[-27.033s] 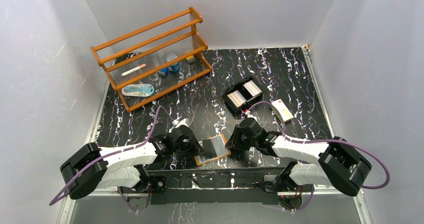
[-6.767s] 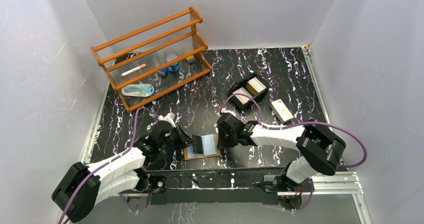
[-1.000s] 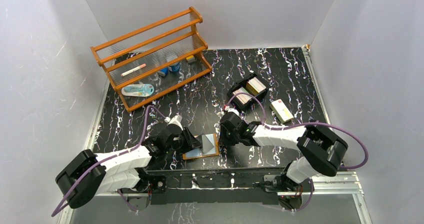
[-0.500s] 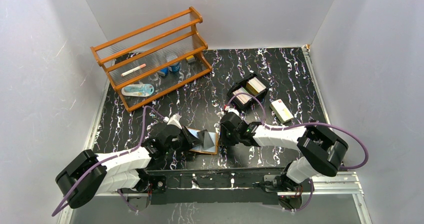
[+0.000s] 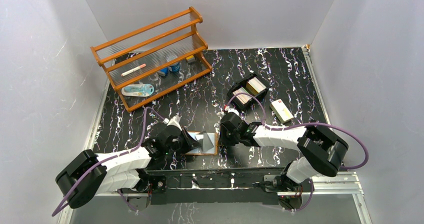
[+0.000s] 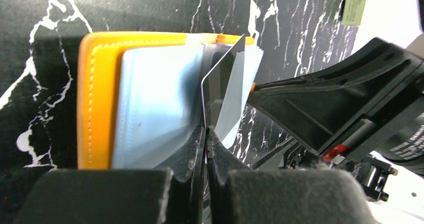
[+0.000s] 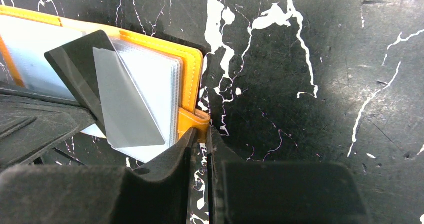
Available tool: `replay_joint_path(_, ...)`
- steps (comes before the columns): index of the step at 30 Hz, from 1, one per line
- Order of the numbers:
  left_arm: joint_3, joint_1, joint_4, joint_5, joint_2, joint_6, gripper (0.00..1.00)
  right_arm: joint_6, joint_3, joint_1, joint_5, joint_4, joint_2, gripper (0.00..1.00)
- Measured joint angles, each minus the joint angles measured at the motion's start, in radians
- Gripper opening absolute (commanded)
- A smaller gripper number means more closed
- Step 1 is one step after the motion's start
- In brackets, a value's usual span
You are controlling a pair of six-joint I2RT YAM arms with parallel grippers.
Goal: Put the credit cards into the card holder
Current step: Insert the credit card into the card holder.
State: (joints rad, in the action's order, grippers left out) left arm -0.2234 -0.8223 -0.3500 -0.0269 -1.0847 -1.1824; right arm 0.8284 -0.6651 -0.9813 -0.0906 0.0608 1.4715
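1. Two arms meet at the near edge of the surface point(image 5: 280, 69), and the holder point(image 5: 212, 146) lies open between them.
2. We see the left jaws closed tight on one clear sleeve point(image 6: 225, 99) of the holder. The sleeve stands up at a tilt from the flat sleeves beside it.
3. We see the right jaws nearly together, pinching the orange tab point(image 7: 198, 120) at the holder's right edge.
4. We find the holder's orange cover flat on the surface, with its pale sleeves facing up.
5. We count two stacks of cards point(image 5: 255, 86) in a black tray point(image 5: 251, 76), one stack per compartment. The tray sits farther back and to the right, well apart from the holder.
6. We note a cream box point(image 5: 281, 110) just right of the tray and an orange rack point(image 5: 150, 59) at the far left.
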Motion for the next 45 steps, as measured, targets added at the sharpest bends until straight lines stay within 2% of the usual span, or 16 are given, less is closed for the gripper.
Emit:
replay_joint_path(10,-0.103,0.008,0.183,-0.05,-0.024,0.11,0.0,-0.016,0.002,0.0,0.0,0.001,-0.005,0.2)
replay_joint_path(26,-0.117,0.049,0.238,-0.082,-0.009,0.171,0.0,-0.021,0.008,0.0,0.0,-0.002,-0.013,0.2)
replay_joint_path(37,-0.182,0.101,0.273,-0.212,-0.107,0.272,0.0,-0.023,0.008,0.0,0.0,0.01,-0.02,0.2)
replay_joint_path(45,-0.234,0.126,0.353,-0.256,-0.113,0.335,0.0,-0.024,0.008,0.0,0.0,0.014,-0.024,0.2)
